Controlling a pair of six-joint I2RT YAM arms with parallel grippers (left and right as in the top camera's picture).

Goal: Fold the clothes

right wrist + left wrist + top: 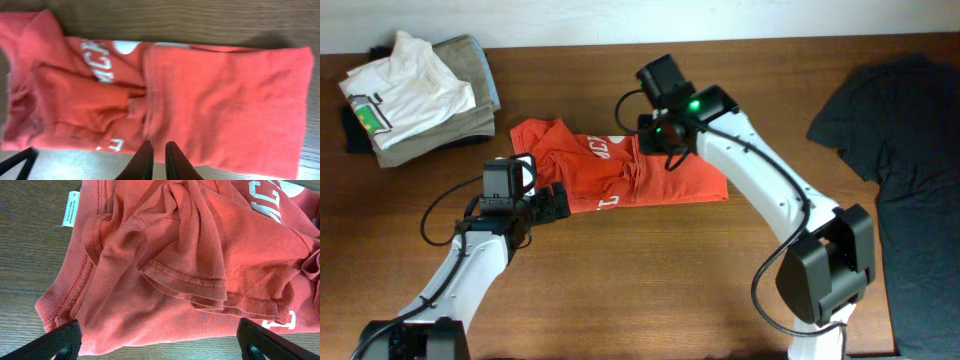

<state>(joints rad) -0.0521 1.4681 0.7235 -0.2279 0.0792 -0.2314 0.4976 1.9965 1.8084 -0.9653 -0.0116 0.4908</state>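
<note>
At mid-table your orange-red cotton T-shirt (620, 170) lies half-folded, one end bunched. Left gripper (157, 337) gapes wide beside that end; right gripper (159, 152) is nearly closed, seemingly empty. Next, you smooth and fold the crumpled end.

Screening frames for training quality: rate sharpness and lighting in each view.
Overhead: evenly lit, sharp, green LED glowing. Left wrist: crisp, T-shirt stitching legible. Right wrist: soft, white lettering smeared, shadow on the table above the shirt.
</note>
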